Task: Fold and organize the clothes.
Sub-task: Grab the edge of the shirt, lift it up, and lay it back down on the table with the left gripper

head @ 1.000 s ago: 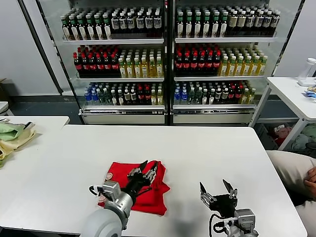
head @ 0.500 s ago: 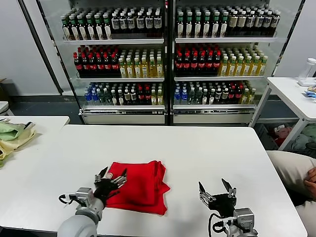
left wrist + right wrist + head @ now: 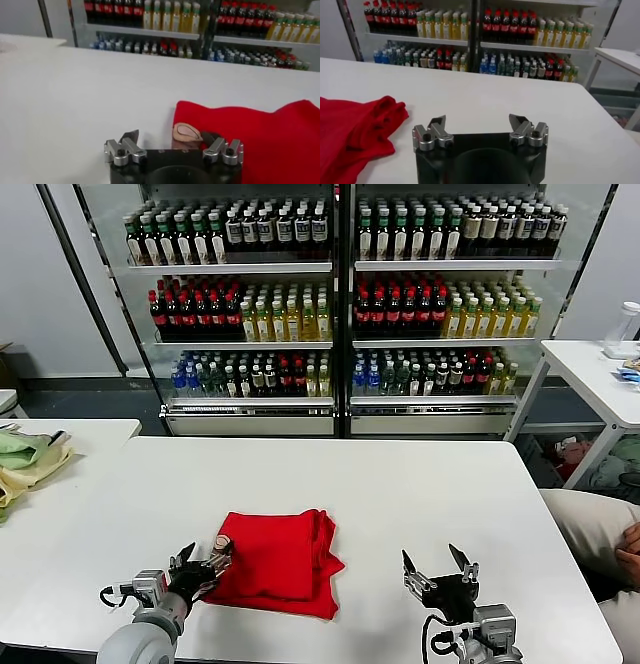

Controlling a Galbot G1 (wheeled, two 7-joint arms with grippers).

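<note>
The red T-shirt [image 3: 275, 559] lies folded into a rough rectangle on the white table [image 3: 420, 484], with a small tan patch of its print [image 3: 222, 541] showing at the left corner. My left gripper [image 3: 205, 557] stands open at that left edge, holding nothing. In the left wrist view the gripper [image 3: 170, 137] faces the shirt [image 3: 260, 135], and the tan patch [image 3: 187, 132] lies just beyond its fingertips. My right gripper [image 3: 432, 562] hovers open and empty to the right of the shirt. The right wrist view shows that gripper [image 3: 478, 122] with the shirt [image 3: 350, 135] off to one side.
A pale green and yellow cloth pile [image 3: 25, 459] rests on a side table at the far left. Glass-fronted drink coolers [image 3: 340, 294] fill the background. A seated person's leg [image 3: 600, 529] is at the table's right end, with another white table [image 3: 600, 369] behind.
My left gripper has pulled back off the top of the shirt toward the front left and stands wider open. The shirt lies flatter. The right arm has not moved.
</note>
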